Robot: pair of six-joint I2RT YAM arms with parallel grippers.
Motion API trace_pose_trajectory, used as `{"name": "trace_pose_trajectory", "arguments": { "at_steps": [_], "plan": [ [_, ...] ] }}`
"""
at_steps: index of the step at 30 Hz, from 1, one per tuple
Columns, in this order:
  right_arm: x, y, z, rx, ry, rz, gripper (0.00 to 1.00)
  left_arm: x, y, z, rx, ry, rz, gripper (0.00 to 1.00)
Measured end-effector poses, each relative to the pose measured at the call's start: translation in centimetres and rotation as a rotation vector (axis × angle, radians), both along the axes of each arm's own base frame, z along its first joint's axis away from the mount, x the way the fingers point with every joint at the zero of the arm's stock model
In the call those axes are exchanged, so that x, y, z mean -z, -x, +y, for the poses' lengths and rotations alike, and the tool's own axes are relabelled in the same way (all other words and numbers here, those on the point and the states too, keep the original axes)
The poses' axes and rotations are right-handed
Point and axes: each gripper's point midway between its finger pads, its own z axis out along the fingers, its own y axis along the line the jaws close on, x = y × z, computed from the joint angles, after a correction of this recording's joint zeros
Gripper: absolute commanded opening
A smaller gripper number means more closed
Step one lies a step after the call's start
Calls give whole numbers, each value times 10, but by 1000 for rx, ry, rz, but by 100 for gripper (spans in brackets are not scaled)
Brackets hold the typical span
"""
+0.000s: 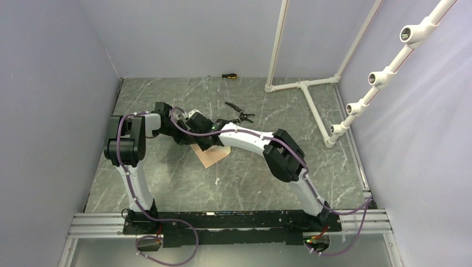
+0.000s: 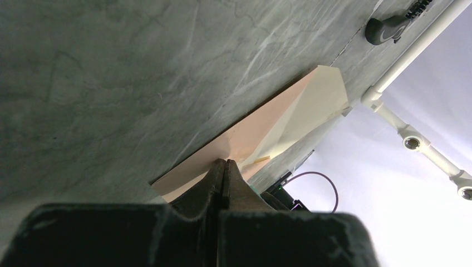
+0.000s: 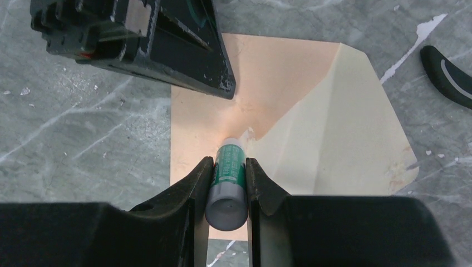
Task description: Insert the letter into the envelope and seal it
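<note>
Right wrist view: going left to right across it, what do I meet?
Left tool reaching in from the upper left → green-labelled glue stick gripped in the right tool → open cream flap of the envelope → black pliers handle at the right edge.

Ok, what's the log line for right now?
left end effector: shut, tip on envelope | right end effector: shut on glue stick, tip by open flap

Matt paper on the envelope (image 3: pixel 334 139), kraft-brown outside and paler cream inside the flap. Under the envelope, the table (image 3: pixel 83 128) reads as smooth grey marbled stone, scuffed white. Over the envelope, the glue stick (image 3: pixel 225 183) is smooth plastic with a glossy green label, and the left gripper is matt black with chipped edges.
</note>
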Motion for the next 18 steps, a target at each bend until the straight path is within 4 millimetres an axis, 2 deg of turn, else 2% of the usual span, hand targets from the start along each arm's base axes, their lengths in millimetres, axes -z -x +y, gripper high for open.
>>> {"name": "trace_pose_trajectory", "arguments": {
  "at_steps": [6,8,11,15,18],
  "plan": [
    [-10,17,-16,-8,-8,27,0,0,0,0,2,-1,6,3],
    [-24,21,-21,-3,-27,43,0,-1,0,0,6,-2,3,3],
    [-49,23,-18,2,-106,57,0,-1,-1,1,14,-6,-3,6],
    [-82,14,-21,34,-227,88,0,-1,-1,1,29,-10,-21,22],
    [-97,1,-41,76,-326,119,0,-8,-2,1,42,-13,-51,40]
  ]
}}
